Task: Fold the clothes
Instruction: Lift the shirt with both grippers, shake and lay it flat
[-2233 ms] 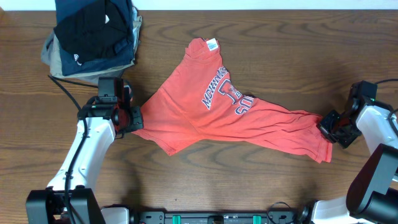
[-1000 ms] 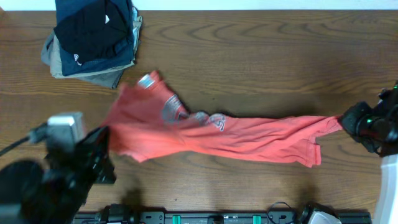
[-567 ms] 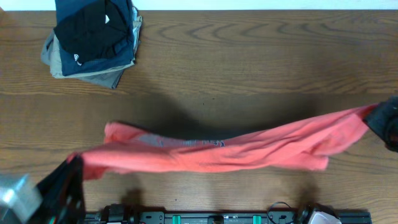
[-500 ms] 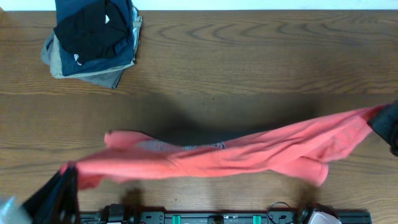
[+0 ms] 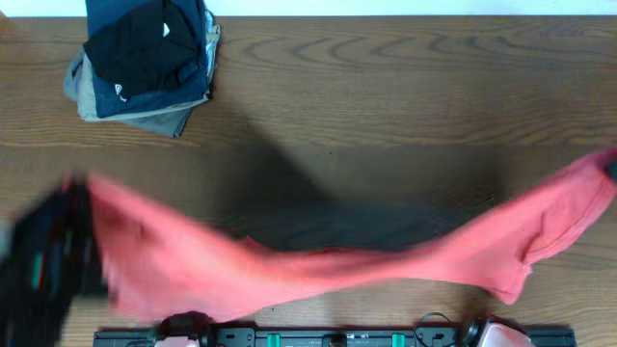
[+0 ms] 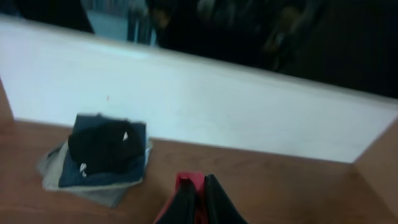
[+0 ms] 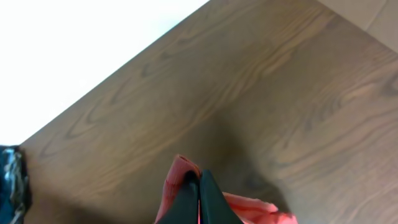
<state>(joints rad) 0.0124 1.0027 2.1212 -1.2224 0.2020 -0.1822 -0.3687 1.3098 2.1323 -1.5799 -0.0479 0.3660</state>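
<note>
Left claw (image 6: 200, 188) clamped on salmon T-shirt (image 5: 289, 275), right claw (image 7: 198, 186) clamped likewise, both held high, wide apart

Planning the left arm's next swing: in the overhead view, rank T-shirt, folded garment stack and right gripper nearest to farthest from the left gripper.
1. coral T-shirt, clamped in the left gripper itself, left side
2. stack of folded garments, back-left corner
3. right gripper, far right edge, clamping the shirt's other end
</note>
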